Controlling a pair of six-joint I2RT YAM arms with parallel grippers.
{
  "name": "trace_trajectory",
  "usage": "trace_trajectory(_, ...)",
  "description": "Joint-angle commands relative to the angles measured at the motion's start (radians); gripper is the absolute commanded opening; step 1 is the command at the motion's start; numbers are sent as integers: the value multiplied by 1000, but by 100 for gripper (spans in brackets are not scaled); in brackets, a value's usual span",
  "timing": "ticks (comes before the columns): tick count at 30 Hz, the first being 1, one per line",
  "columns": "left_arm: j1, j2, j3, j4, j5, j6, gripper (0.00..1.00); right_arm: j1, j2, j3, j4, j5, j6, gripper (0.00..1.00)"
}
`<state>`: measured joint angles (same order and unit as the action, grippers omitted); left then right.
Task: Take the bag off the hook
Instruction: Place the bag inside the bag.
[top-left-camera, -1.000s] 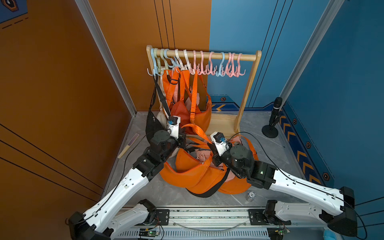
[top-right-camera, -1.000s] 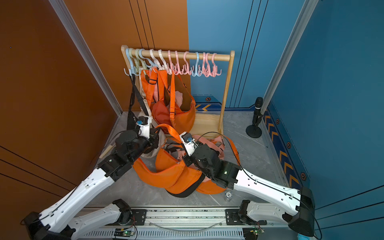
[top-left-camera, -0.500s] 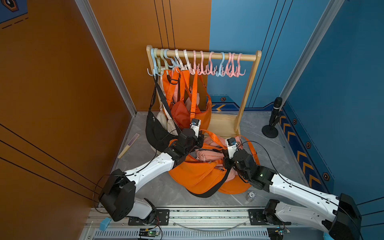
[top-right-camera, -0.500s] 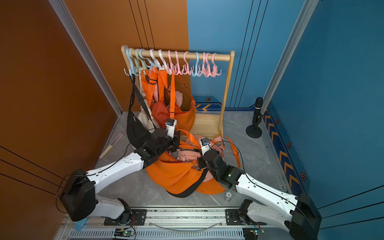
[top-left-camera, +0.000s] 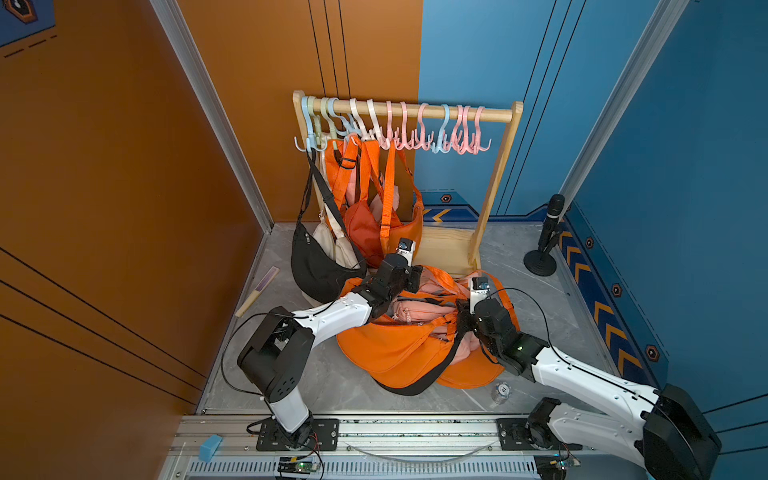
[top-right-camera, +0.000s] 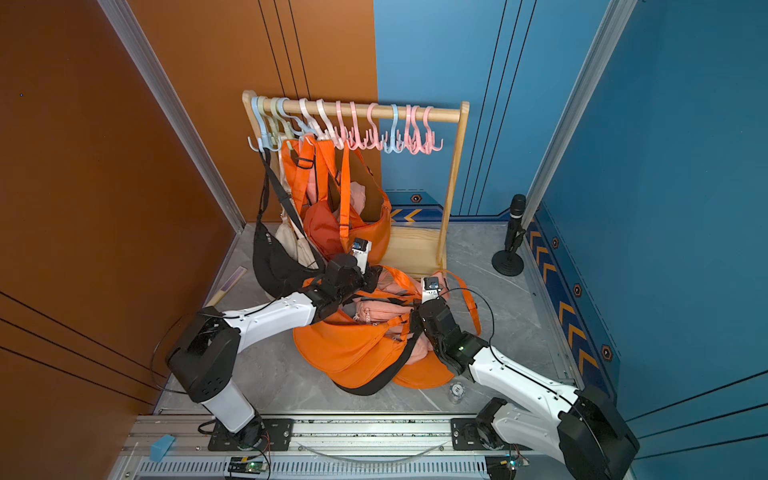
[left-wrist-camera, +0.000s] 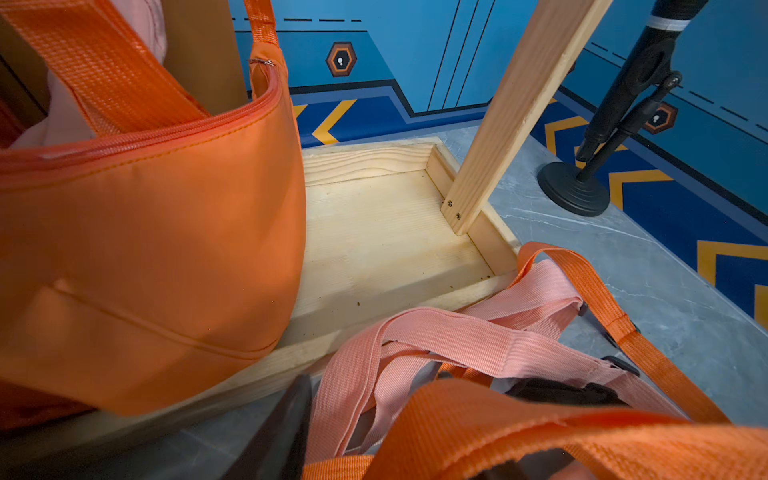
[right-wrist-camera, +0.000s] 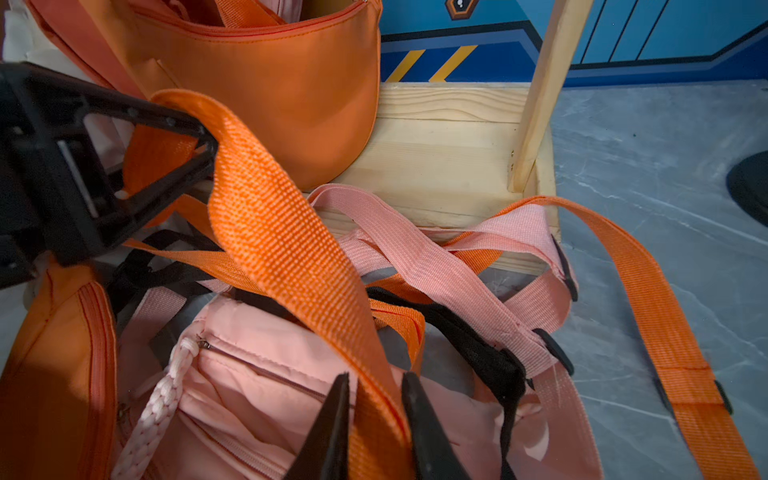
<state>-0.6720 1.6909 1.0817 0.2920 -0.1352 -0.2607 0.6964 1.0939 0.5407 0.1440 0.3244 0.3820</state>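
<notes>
Right wrist: right pincer (right-wrist-camera: 376, 419) slightly apart astride strap (right-wrist-camera: 282, 232); left pincer (right-wrist-camera: 210, 143) unclear.
Risk: strap probably slips, tangling bags (top-left-camera: 390, 349).

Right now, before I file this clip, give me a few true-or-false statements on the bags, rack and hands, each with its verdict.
1. A black bag hangs from the rack. True.
2. Every hook on the rail carries a bag. False: the pink hooks near the blue wall hang bare.
3. An orange strap runs between the right hand's fingers. True.
4. The microphone stand lies tipped over. False: it stands upright.
5. A pink bag lies in the pile in front of the rack. True.
</notes>
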Motion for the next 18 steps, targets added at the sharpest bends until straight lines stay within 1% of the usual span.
trace_trajectory(1,8,-16,15,21,39,-15,58,-30,7,-5,43,-15,21,34)
trace_trajectory(2,6,-28,6,21,40,-19,60,-34,7,-3,42,-18,20,38)
trace_trajectory(3,5,-44,-3,22,40,-24,66,-39,5,2,39,-22,20,43)
trace_trajectory(5,5,-77,-22,21,33,-38,99,-45,0,8,35,-27,16,55)
trace_trajectory(7,5,-112,-43,21,26,-52,98,-53,-6,16,27,-31,15,68)
trace_trajectory(10,5,-167,-87,22,12,-63,98,-57,-17,21,16,-35,15,82)
trace_trajectory(13,5,-227,-117,20,0,-72,98,-58,-35,23,5,-35,17,88)
trace_trajectory(15,6,-264,-130,18,2,-74,98,-58,-48,24,-6,-30,17,91)
trace_trajectory(18,11,-284,-109,-59,41,-79,98,-66,-70,26,-26,-22,17,94)
